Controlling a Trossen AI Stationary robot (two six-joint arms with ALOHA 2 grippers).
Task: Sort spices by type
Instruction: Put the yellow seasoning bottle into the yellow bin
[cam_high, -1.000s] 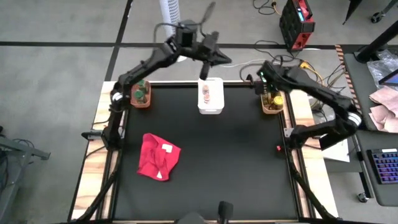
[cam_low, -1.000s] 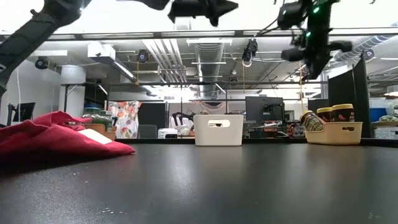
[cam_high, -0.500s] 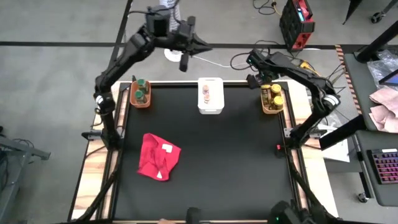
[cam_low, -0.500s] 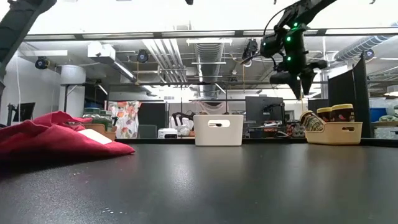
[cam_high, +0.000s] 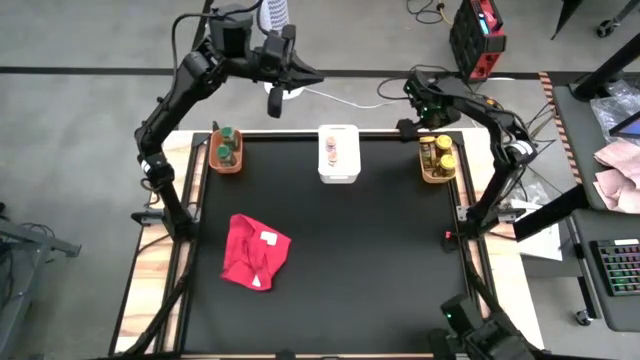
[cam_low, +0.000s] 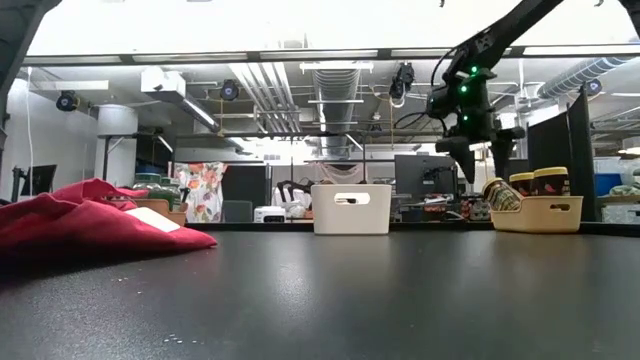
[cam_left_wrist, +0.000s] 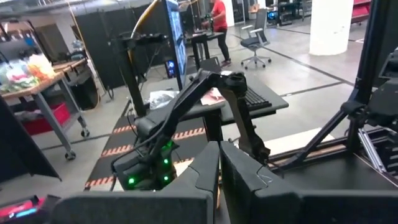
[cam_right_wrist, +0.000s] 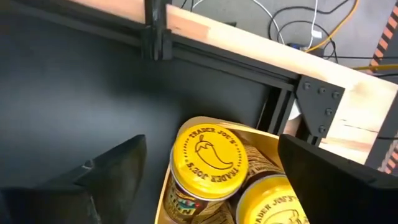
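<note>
Spice jars with yellow lids (cam_right_wrist: 209, 154) stand in the yellow bin (cam_high: 437, 176) at the table's far right. My right gripper (cam_right_wrist: 211, 140) hangs open just above them, its fingers (cam_low: 468, 165) pointing down, touching nothing. Pink-lidded jars (cam_high: 331, 150) sit in the white bin (cam_high: 338, 176) at the far middle. Green-lidded jars (cam_high: 226, 150) sit in the orange bin (cam_high: 226, 167) at the far left. My left gripper (cam_high: 273, 103) is shut, empty, and raised high beyond the table's far edge; the left wrist view shows its closed fingers (cam_left_wrist: 219, 171).
A crumpled red cloth (cam_high: 254, 250) lies on the black table top, left of its middle. The wooden table frame (cam_right_wrist: 261, 43) runs just behind the yellow bin. The black surface (cam_high: 370, 260) between the cloth and the right edge bears nothing.
My right gripper has sunk toward the yellow bin at the far right, turned, and opened its fingers wide. My left gripper, still shut, has risen and drawn back from above the white bin toward the far left, beyond the table's far edge.
</note>
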